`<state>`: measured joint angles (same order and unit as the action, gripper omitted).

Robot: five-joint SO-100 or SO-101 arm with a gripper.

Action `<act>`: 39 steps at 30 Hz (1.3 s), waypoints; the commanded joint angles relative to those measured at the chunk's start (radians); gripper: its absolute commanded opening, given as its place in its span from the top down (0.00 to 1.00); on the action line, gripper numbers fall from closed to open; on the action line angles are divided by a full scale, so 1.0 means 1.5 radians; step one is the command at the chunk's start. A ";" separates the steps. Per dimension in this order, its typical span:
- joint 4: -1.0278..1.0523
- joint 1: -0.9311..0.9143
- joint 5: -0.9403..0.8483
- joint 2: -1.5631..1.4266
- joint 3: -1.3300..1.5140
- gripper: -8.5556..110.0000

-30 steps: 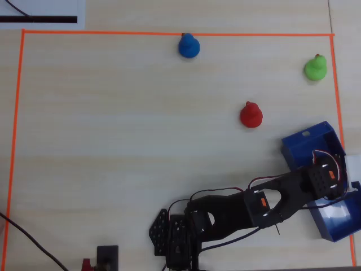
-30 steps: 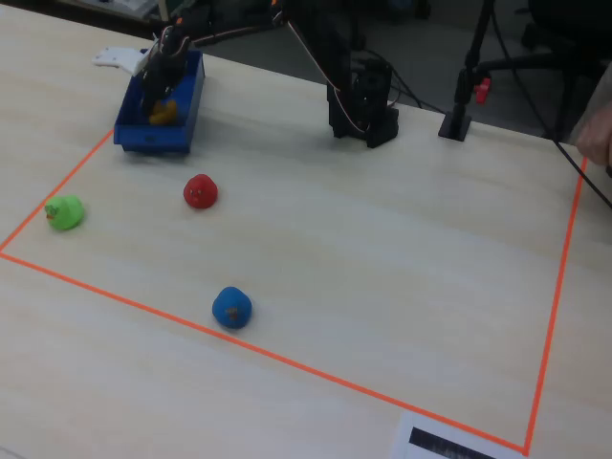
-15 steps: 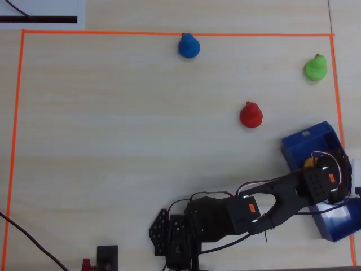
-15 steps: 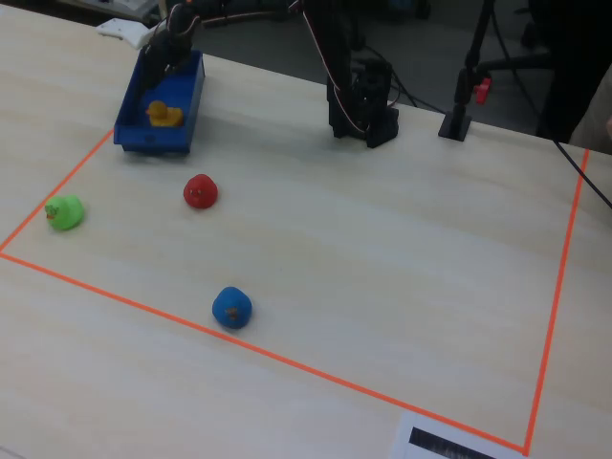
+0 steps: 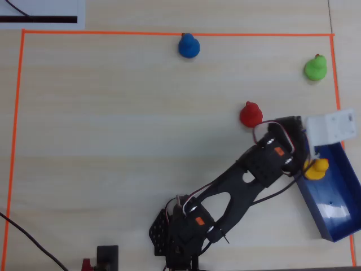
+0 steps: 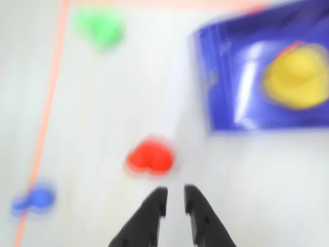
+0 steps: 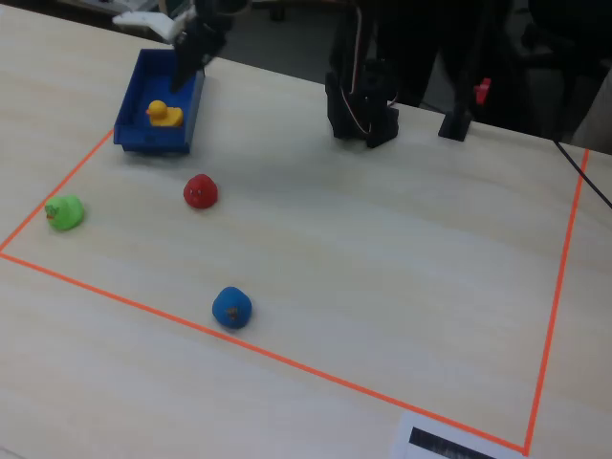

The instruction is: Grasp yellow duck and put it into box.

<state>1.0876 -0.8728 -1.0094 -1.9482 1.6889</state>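
Note:
The yellow duck (image 5: 316, 168) sits upright inside the blue box (image 5: 333, 209), near its end closest to the red duck; the fixed view shows the yellow duck (image 7: 164, 114) free on the floor of the box (image 7: 153, 139). In the blurred wrist view my gripper (image 6: 175, 198) holds nothing. Its black fingers (image 6: 157, 203) stand a narrow gap apart, with bare table between them. The yellow duck (image 6: 300, 77) and the box (image 6: 221, 77) lie up and to the right of it. My arm (image 5: 271, 158) reaches beside the box's left edge.
A red duck (image 5: 251, 114) sits just ahead of the fingertips, a green duck (image 5: 315, 68) at the far right, and a blue duck (image 5: 189, 46) on the orange tape border (image 5: 113, 33). The arm's base (image 5: 180, 243) is at the bottom. A black stand (image 7: 457, 122) stands behind.
The gripper has lifted out of the box and swung left toward the red duck. The yellow duck stays behind in the box, now uncovered.

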 commanded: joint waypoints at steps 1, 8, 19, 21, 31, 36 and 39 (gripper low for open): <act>0.063 0.188 -0.020 -0.184 0.117 0.93; 0.214 0.479 -0.074 -0.478 0.419 0.93; 0.217 0.569 -0.235 -0.661 0.715 0.93; 0.190 0.574 -0.256 -0.684 0.760 0.93; 0.149 0.585 -0.299 -0.815 0.901 0.93; 0.141 0.585 -0.301 -0.871 0.947 0.93; 0.145 0.597 -0.301 -0.878 0.947 0.93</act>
<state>1.2947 0.0046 -1.4542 -3.2597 3.1078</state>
